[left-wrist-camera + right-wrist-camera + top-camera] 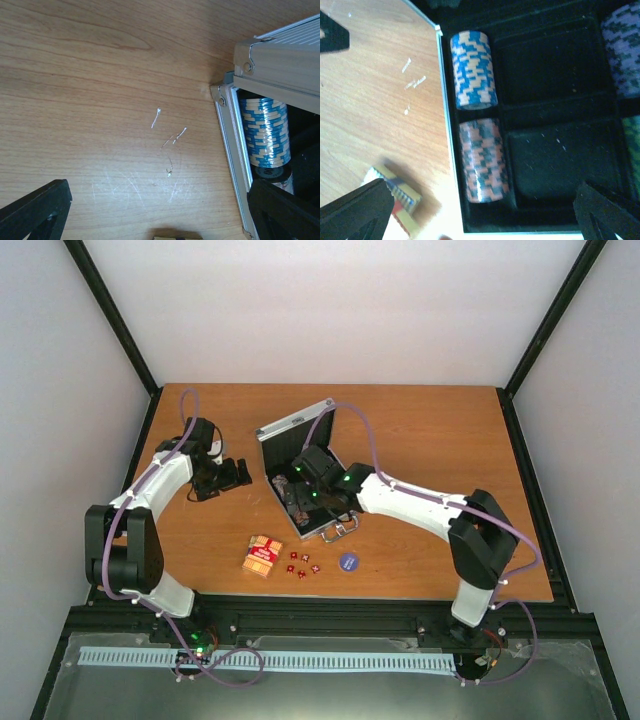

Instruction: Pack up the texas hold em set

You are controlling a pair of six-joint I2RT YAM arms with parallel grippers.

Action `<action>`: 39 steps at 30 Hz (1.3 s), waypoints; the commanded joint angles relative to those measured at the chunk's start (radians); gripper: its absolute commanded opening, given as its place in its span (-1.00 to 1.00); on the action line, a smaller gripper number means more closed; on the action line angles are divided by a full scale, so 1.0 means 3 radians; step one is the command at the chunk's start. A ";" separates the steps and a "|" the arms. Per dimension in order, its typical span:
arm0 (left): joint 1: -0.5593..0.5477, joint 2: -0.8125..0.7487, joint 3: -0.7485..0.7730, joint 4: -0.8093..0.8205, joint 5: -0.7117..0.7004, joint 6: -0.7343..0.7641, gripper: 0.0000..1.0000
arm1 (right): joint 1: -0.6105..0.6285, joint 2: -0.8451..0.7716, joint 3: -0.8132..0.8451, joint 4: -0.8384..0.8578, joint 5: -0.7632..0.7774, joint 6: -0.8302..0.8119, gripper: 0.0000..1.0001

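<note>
The silver case lies open mid-table, its lid standing up at the back. In the right wrist view its black lining holds a blue-white chip stack, a red-black stack, and purple and green stacks at the right edge. My right gripper hovers open over the case, empty. My left gripper is open and empty over bare wood, left of the case's corner. The card box, red dice and blue disc lie on the table in front.
The case handle points toward the near edge. Two black compartments in the case's middle hold nothing. The card box also shows blurred in the right wrist view. Dark frame posts rise at the table's back corners.
</note>
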 commanded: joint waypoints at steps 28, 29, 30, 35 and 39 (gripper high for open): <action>-0.0024 -0.0328 0.0032 -0.0269 -0.0213 -0.0039 1.00 | 0.0108 -0.0572 -0.0872 -0.1673 -0.0346 -0.0187 0.94; -0.0026 -0.0365 0.0014 -0.0280 -0.0203 -0.0049 0.99 | 0.0108 -0.0537 -0.0873 -0.1681 -0.0330 -0.0192 0.92; -0.0045 -0.0405 0.0002 -0.0300 -0.0209 -0.0053 1.00 | 0.0108 -0.0510 -0.0861 -0.1684 -0.0296 -0.0182 0.91; -0.0443 -0.0611 0.0030 -0.0544 -0.0455 -0.0050 0.99 | 0.0095 -0.0540 -0.0666 -0.1763 0.0186 -0.0060 0.89; -0.0833 -0.0880 -0.0061 -0.0740 -0.0574 -0.0056 1.00 | -0.0074 -0.0620 -0.0548 -0.1816 0.0402 0.0041 0.89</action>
